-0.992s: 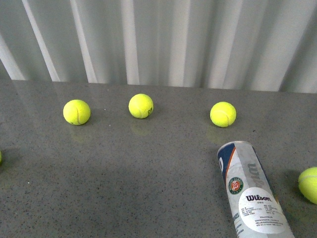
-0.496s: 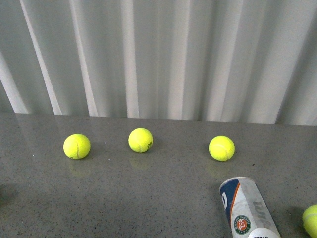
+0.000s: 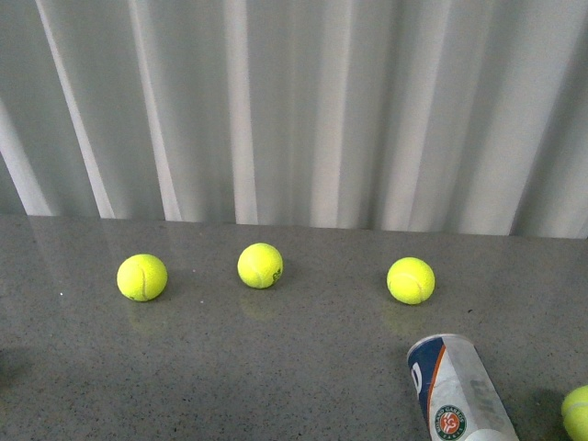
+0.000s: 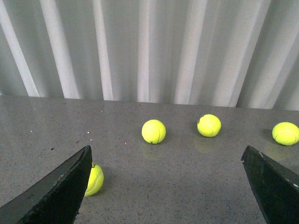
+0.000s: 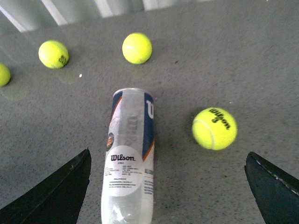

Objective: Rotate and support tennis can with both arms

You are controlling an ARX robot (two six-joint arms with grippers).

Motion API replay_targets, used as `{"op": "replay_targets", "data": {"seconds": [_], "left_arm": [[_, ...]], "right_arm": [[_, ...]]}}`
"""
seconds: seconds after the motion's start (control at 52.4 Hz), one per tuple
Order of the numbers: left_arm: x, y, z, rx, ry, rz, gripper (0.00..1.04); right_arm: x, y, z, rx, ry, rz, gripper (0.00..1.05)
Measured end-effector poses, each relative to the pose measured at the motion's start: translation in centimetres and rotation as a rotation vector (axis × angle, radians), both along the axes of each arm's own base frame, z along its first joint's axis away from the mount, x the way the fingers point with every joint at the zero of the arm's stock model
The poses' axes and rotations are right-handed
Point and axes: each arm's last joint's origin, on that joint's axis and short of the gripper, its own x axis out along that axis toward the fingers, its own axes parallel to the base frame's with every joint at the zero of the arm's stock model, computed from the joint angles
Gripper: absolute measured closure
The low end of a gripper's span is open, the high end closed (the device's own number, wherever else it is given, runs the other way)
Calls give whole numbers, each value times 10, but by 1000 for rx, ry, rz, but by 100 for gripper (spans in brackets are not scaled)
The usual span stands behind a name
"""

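— On the tabletop (image 3: 230, 367), where does the tennis can (image 3: 457, 393) lie?

— On its side, at the robot's right front. The bottom edge of the front view cuts off its near end. The right wrist view shows most of the can (image 5: 128, 154), with the Wilson label facing up.

— What lies around the can?

— Three tennis balls sit in a row beyond the can's far end, toward the white pleated backdrop (image 3: 294, 101). The nearest ball (image 3: 411, 280) is roughly in line with that end. The middle ball (image 3: 261, 265) and the farthest ball (image 3: 142, 277) are well to the can's left. A fourth ball (image 3: 577, 413) rests near the can's right side, apart from it.

— State of the jaws?

— Left jaws: spread wide, gripping nothing. Only tabletop and balls show between them. Right jaws: spread wide over the tabletop, gripping nothing. The can shows between the two tips and touches neither.
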Motion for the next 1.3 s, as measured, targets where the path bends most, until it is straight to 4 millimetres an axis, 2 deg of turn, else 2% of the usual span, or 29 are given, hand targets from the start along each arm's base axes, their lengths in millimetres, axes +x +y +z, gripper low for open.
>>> {"op": "replay_targets", "data": {"seconds": [0.057,0.172,0.324,0.458,0.668,1.145,1.297], "left_arm": [[0,0,0,0,0,0,7],[0,0,0,0,-1,0,7],[0,0,0,0,-1,0,7],[0,0,0,0,-1,0,7],[0,0,0,0,-1,0,7],[0,0,0,0,0,0,7],[0,0,0,0,-1,0,7]], "right_arm": [[28,8,-5,9,86,24,7],[65,20,-27,31,233,49,7],[99,34,-56,50,390,61,7],[111,44,-69,44,437,87,7],[119,56,-82,39,479,124,7],[151,67,-122,37,556,142,7],[158,75,-122,28,527,219,28]]}}
